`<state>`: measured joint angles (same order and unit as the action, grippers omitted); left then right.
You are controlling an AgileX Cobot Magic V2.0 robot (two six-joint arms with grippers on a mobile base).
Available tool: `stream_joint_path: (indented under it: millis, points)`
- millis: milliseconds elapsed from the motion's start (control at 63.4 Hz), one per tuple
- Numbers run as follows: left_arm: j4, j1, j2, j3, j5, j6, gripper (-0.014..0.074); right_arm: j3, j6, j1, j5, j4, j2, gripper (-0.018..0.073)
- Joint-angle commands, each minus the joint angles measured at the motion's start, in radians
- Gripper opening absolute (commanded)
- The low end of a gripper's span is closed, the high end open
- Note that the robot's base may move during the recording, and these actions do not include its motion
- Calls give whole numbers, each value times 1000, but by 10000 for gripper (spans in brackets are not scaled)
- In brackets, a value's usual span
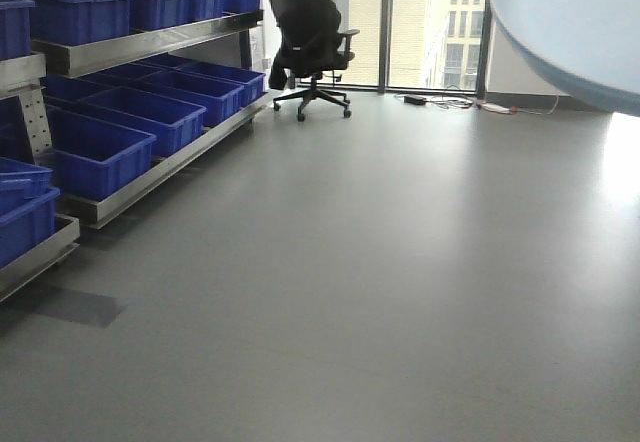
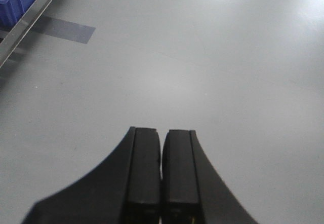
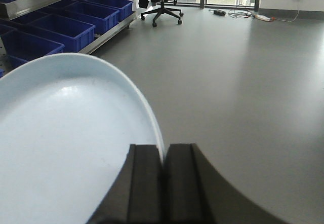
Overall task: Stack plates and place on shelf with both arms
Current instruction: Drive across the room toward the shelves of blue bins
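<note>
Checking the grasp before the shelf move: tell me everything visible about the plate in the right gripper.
The plate is round, white with a bluish cast, smooth and glossy, and shallow with a low raised rim. It is held clear of the floor, with the right gripper shut on its rim; nothing else touches it. Its upper face is bare. In the front view its pale underside fills the top right corner. No second plate sits beneath it.
</note>
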<state>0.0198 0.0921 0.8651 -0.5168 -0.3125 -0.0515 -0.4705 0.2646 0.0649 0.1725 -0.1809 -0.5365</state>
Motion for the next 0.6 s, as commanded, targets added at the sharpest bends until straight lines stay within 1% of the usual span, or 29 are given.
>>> stream_joint_path:
  millis: [0, 584]
  points:
    - [-3, 4, -6, -25, 72, -5, 86, -30, -1, -5, -110, -8, 0, 28]
    - [-3, 4, -6, -25, 72, -5, 86, -30, -1, -5, -110, -8, 0, 28]
